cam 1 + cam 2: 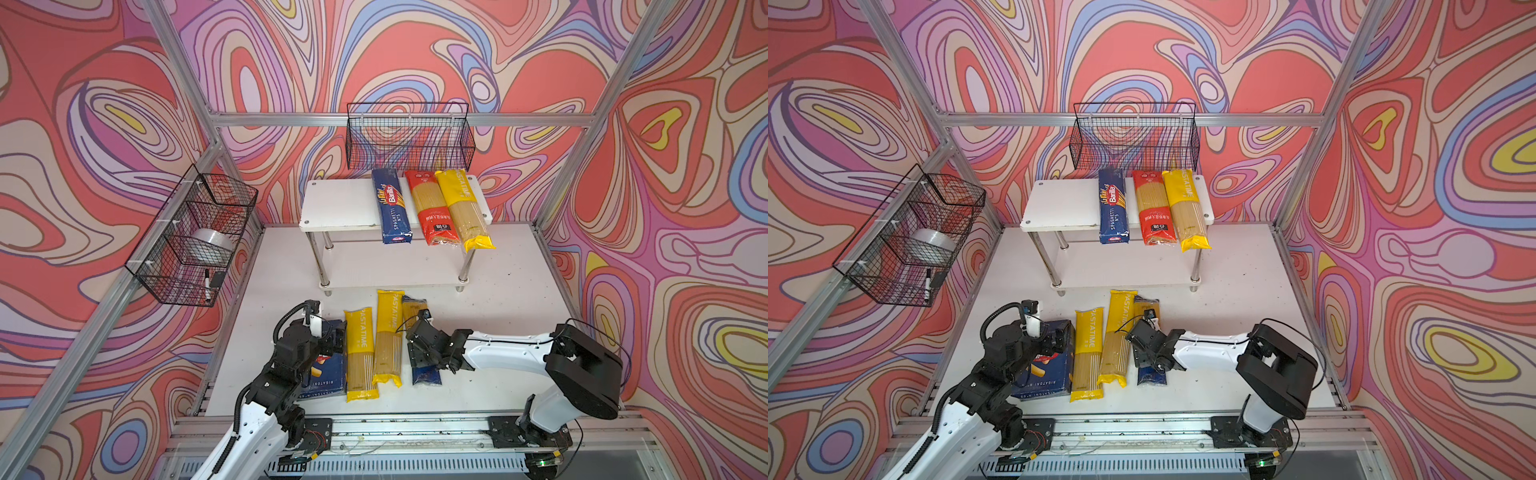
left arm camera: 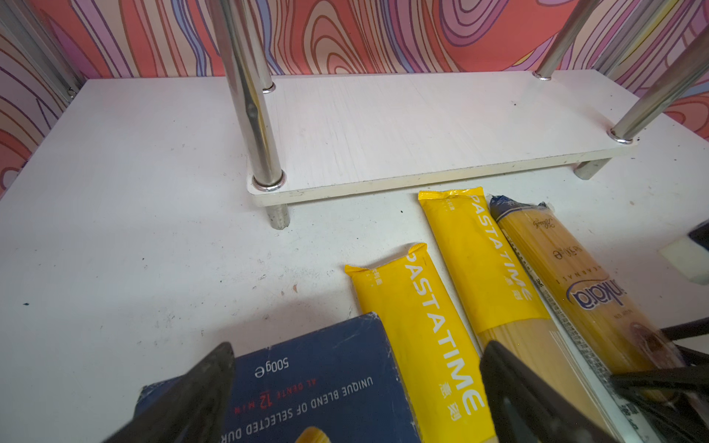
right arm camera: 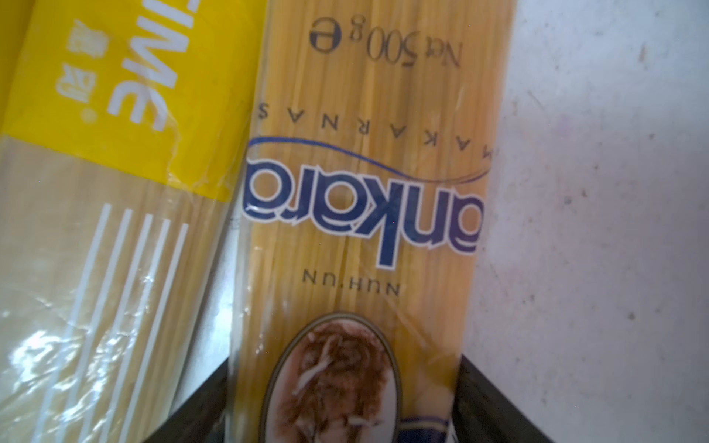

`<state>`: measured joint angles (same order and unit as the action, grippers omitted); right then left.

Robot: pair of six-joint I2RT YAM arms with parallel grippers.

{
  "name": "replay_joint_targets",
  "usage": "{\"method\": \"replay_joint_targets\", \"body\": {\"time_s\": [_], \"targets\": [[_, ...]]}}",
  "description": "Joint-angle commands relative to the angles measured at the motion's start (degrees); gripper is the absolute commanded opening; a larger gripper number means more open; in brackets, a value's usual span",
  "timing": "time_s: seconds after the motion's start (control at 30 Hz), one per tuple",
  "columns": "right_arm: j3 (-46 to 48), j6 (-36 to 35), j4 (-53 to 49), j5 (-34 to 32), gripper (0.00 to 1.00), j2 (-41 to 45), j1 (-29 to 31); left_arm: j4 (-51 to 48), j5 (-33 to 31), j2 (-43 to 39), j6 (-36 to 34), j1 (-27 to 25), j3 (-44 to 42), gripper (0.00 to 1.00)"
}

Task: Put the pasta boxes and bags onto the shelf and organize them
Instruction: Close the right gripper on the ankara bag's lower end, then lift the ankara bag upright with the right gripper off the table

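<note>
Since right gripper (image 3: 345,360) straddles the dark blue bag (image 3: 364,191) near the worktop's (image 1: 498,332) front edge, pinch possibly incomplete: close fully, lift level, clear the yellow bag (image 3: 115,172). Left gripper (image 2: 358,345) spread.

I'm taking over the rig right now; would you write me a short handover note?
Left gripper: open, over the rigatoni box, holding nothing.
Right gripper: jaws flank the blue bag, which lies on the table; I cannot tell if it is gripped.
Done: spaghetti box, red bag and one yellow bag lie side by side on the shelf's top board.
To do: rigatoni box, two yellow bags and blue bag, all on the table before the shelf.
</note>
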<state>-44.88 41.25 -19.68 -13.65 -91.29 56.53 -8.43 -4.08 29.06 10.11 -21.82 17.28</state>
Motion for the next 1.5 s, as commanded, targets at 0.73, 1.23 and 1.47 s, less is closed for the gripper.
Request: {"method": "replay_joint_targets", "body": {"time_s": [0.73,1.23,1.47], "targets": [[0.99,-0.17,-3.71,1.40,0.49,-0.46,-0.38,-0.54,0.21,0.04,0.00,-0.25,1.14,1.00],[6.68,2.49,1.31,2.00,0.18,10.46,-0.37,-0.54,0.21,-0.25,0.00,-0.21,1.09,1.00],[8.05,3.01,1.14,0.53,0.06,15.80,-0.42,-0.62,0.25,-0.33,-0.09,-0.27,0.96,1.00]]}}
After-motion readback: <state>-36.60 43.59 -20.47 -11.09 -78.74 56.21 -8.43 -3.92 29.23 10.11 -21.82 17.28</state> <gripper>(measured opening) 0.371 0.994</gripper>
